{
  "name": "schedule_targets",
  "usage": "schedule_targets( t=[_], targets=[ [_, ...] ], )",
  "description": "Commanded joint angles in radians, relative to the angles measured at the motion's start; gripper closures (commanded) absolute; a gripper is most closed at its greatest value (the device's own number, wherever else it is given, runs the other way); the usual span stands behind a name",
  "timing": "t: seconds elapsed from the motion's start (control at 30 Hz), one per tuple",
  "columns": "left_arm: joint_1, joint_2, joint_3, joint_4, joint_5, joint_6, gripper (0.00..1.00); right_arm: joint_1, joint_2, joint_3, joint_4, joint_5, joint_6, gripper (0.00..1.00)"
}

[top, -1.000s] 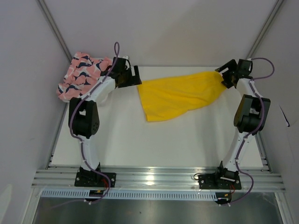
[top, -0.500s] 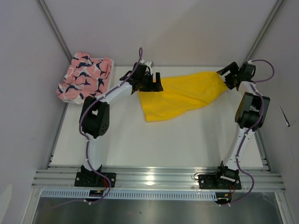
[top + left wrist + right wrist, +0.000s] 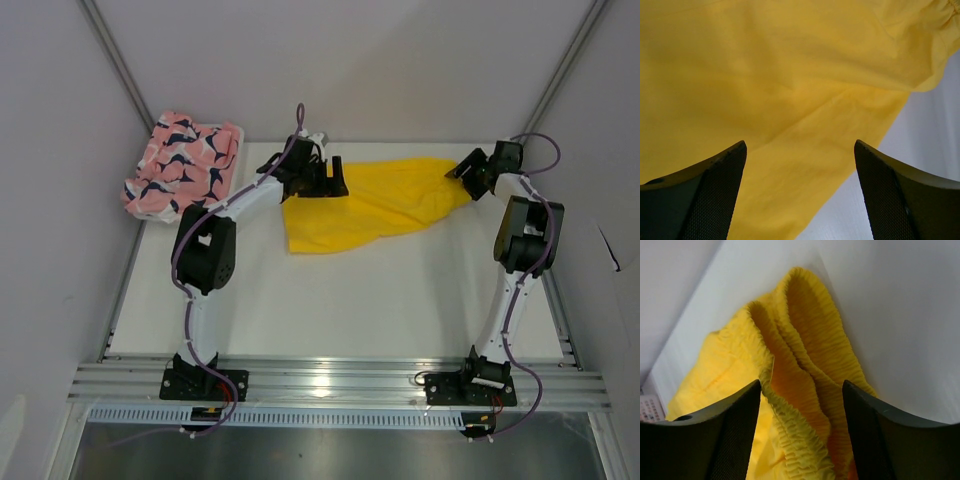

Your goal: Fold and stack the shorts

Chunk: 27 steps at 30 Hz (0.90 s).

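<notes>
The yellow shorts [image 3: 380, 205] lie spread across the back of the white table, with the bunched elastic waistband [image 3: 810, 315] at their right end. My right gripper [image 3: 462, 170] is at that end. In the right wrist view its jaws [image 3: 802, 385] stand astride the waistband folds, open, with the left finger touching a fold. My left gripper [image 3: 335, 185] hovers over the left part of the shorts. Its jaws [image 3: 800, 145] are wide open above flat yellow cloth [image 3: 790, 75]. The pink printed shorts [image 3: 180, 165] lie crumpled at the back left corner.
Bare white table [image 3: 330, 300] lies in front of the shorts. Grey walls close in at the back and on both sides. A metal rail [image 3: 340, 380] carrying the arm bases runs along the near edge.
My left arm swung right from the pink shorts to over the yellow pair. My right gripper moved left and its jaws narrowed. The yellow shorts slid left and kept about the same shape.
</notes>
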Motion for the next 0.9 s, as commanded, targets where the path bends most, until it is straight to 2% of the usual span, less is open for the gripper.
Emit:
schedule_targets(
  t=[0.0,0.1,0.3,0.33,0.53,0.63,0.87],
  targets=[
    [0.005,-0.057,-0.014,0.006,-0.031,0.018,0.11,0.055,-0.153,-0.112,-0.04,0.007,-0.044,0.32],
    [0.005,-0.091,-0.037,0.009,-0.038,0.026,0.11,0.101,-0.296,-0.387,0.026,0.014,-0.035,0.32],
    [0.004,-0.134,-0.082,0.037,0.0,0.043,0.11,0.204,-0.595,-0.773,0.166,0.017,0.019,0.25],
    [0.004,-0.14,-0.083,0.04,0.017,0.045,0.11,0.251,-0.628,-0.853,0.184,0.017,0.021,0.24],
    [-0.03,-0.14,-0.076,0.051,0.072,0.074,0.11,0.319,-0.787,-1.002,0.204,-0.002,0.024,0.11],
    [-0.073,-0.114,-0.022,0.037,0.107,0.1,0.11,0.316,-0.852,-1.036,0.212,-0.014,0.002,0.09],
    [-0.161,0.001,0.15,0.019,0.143,0.085,0.12,0.256,-0.875,-1.088,0.307,-0.019,0.007,0.09]
  ],
)
